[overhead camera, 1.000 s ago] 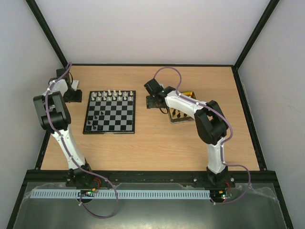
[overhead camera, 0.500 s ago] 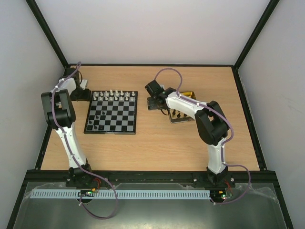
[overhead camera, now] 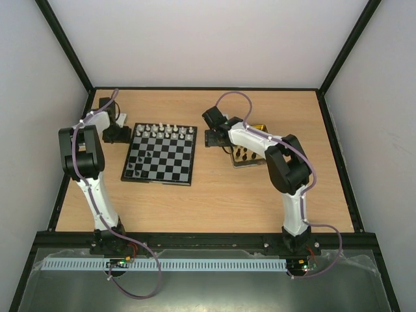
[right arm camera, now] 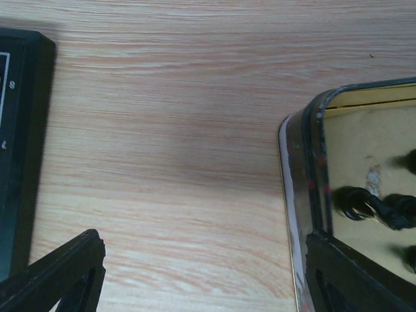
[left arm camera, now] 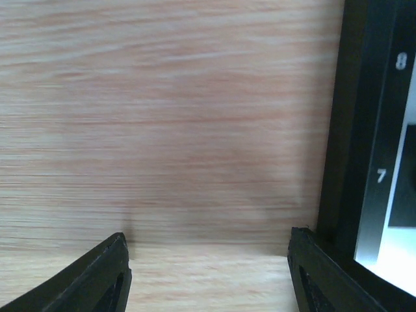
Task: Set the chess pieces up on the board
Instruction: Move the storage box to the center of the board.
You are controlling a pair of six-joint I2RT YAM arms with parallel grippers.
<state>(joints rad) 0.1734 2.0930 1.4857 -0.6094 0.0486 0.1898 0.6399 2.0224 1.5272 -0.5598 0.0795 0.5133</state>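
Wood tabletop (overhead camera: pixel 208 201) lies bare under both wrists. R gripper (right arm camera: pixel 203 244): jaws wide apart, nothing btwn them, hovering over the gap btwn board (overhead camera: pixel 156 182) and tin (right arm camera: pixel 296 195). The black chess pieces (right arm camera: pixel 354 203) you need sit in that tin, just right of the fingers, so R arm is nearer; go right. L gripper (left arm camera: pixel 208 237): jaws apart, empty, beside the board's left rim. White pieces (overhead camera: pixel 166 130) line the far row.
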